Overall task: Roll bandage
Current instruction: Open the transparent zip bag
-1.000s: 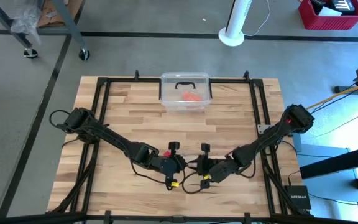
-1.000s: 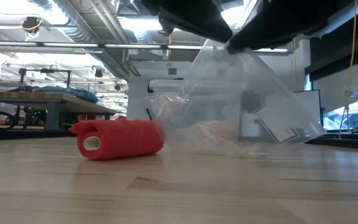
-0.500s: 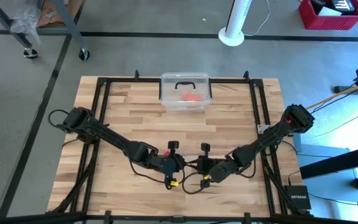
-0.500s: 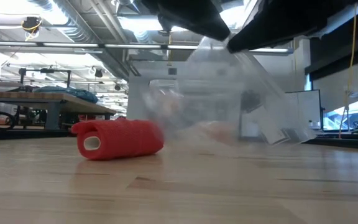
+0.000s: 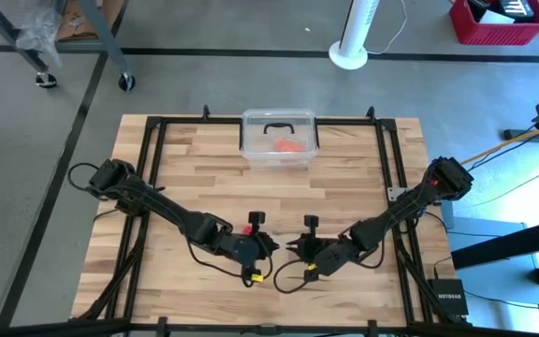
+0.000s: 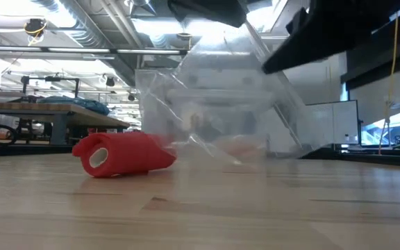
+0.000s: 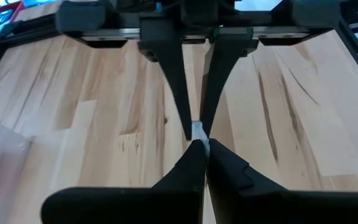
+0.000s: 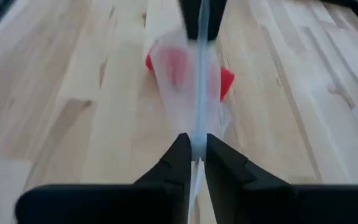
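Note:
The bandage is a small red cloth roll (image 6: 120, 154) lying on its side on the tabletop, its hollow end toward the low camera; it also shows in the high view (image 5: 248, 227) and behind the plastic in the right wrist view (image 8: 226, 81). A crinkly clear plastic bag (image 6: 214, 104) hangs between my two grippers at the table's near middle. My left gripper (image 5: 272, 247) and my right gripper (image 5: 294, 249) face each other tip to tip, the left shut on the bag, the right still slightly open around it. Neither touches the roll. My left gripper pinches a bit of the bag's upper edge (image 7: 198, 132) between its two fingertips, coming slanted down from the table's left. The bag hangs below the fingers. My right gripper has the bag's upper edge (image 8: 196, 147) between its two slightly open fingers, slanted down from the table's right. The plastic runs edge-on from its fingers toward the left gripper and hangs down in front of the roll.
A clear lidded box (image 5: 280, 140) with an orange-red lump inside stands at the table's far middle. Black frame rails (image 5: 152, 178) run along the table's left and right sides. Bare wood lies to the left and right of the grippers.
My left gripper has drawn a little toward the table's left, away from my right gripper, and the bag between them has spread wider and swung. The red roll has turned slightly on the table and shifted a little, its hollow end now angled more upward.

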